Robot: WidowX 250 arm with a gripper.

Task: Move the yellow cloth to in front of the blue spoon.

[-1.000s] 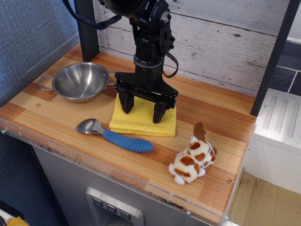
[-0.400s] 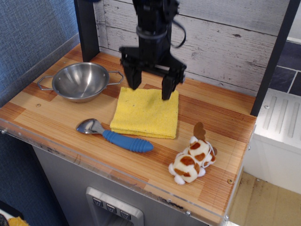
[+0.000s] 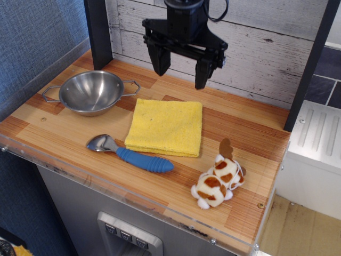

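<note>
The yellow cloth (image 3: 166, 126) lies flat and folded on the wooden table, just behind the blue spoon (image 3: 131, 153). The spoon lies near the front edge, silver bowl to the left, blue ribbed handle pointing right. My gripper (image 3: 181, 74) hangs well above the table behind the cloth, in front of the white plank wall. Its two black fingers (image 3: 160, 61) are spread wide and hold nothing.
A steel bowl (image 3: 91, 92) with side handles stands at the left. A brown and white plush dog (image 3: 217, 178) lies at the front right. A clear plastic rim runs along the table's front edge (image 3: 133, 200). A dark post (image 3: 97, 32) stands at the back left.
My gripper has lifted off the cloth and risen up and back towards the wall, jaws staying open. The cloth stays flat where it was let go, its back part now uncovered.
</note>
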